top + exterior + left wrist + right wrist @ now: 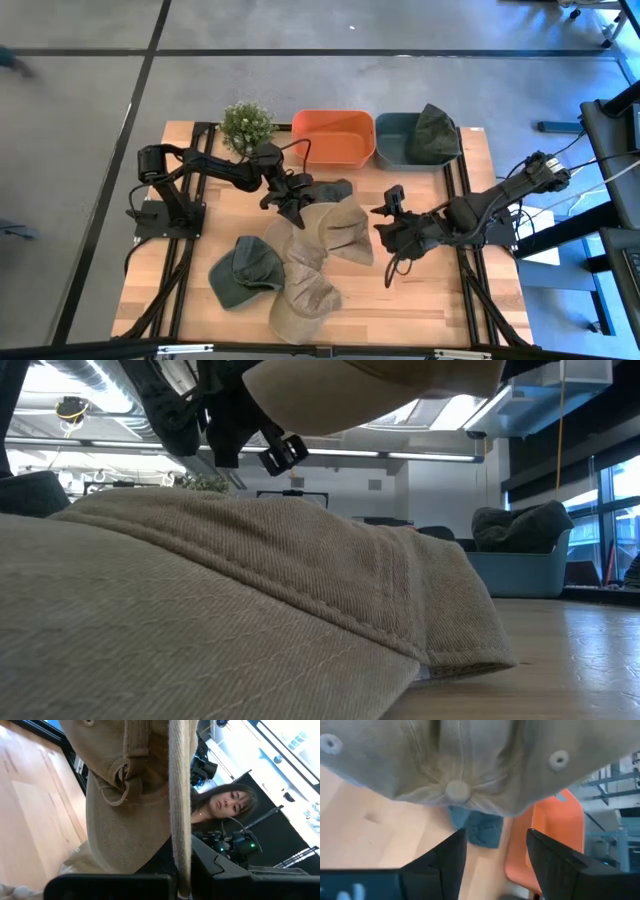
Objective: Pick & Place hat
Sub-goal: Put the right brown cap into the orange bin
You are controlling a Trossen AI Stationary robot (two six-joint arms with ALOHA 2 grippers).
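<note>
A tan cap (338,228) is held up mid-table between my two grippers. In the low view its pale underside (380,390) hangs clear above another tan cap (250,600) that lies close to the camera. My left gripper (292,205) is at the cap's left side and shut on it. My right gripper (385,228) is at its right side and open. Its fingers (450,860) stand short of the crown button (457,790) without touching it. A dark green hat (434,131) rests in the blue-grey bin (392,150). My left gripper (180,887) pinches the tan cap's edge (180,840) between its two fingers, near the back strap and buckle (120,782). The edge runs straight out from between the fingers. The cap is lifted clear of the table, its body hanging beside and beyond the fingers.
A green cap (245,270) and a further tan cap (305,295) lie toward the near edge. A blue-grey hat (338,187) lies before the orange bin (333,137). A potted plant (246,125) stands at the far left. A person (225,805) is beyond the table.
</note>
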